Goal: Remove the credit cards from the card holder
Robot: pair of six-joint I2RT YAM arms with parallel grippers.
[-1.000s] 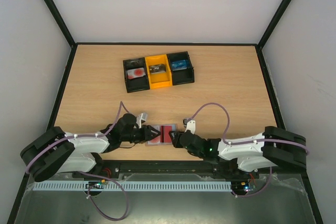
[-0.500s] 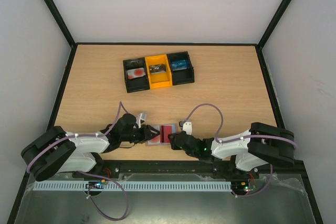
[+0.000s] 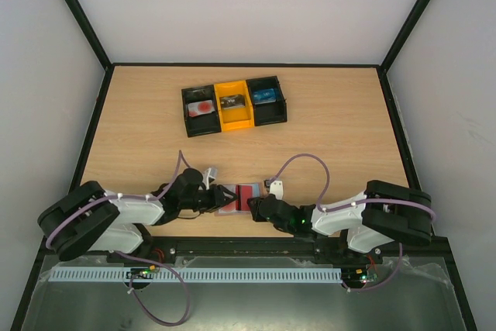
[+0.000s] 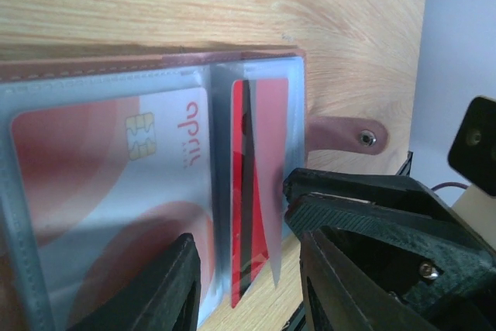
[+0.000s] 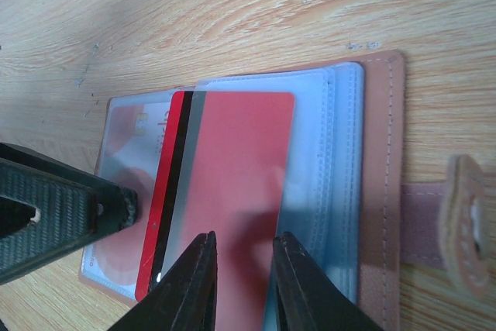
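Hovering released over card holder point(image 5: 380, 191), left end effector point(image 4: 246, 265), right end effector point(image 5: 244, 244) released above red card point(image 5: 232, 160)

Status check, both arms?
Left gripper open over card holder. Right gripper at red card, grip unclear. Pale card sleeved. Nothing in the way.

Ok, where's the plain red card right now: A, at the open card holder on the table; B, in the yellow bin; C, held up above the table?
A: the red card lies flat against the opened card holder, between the left tool and the right tool.
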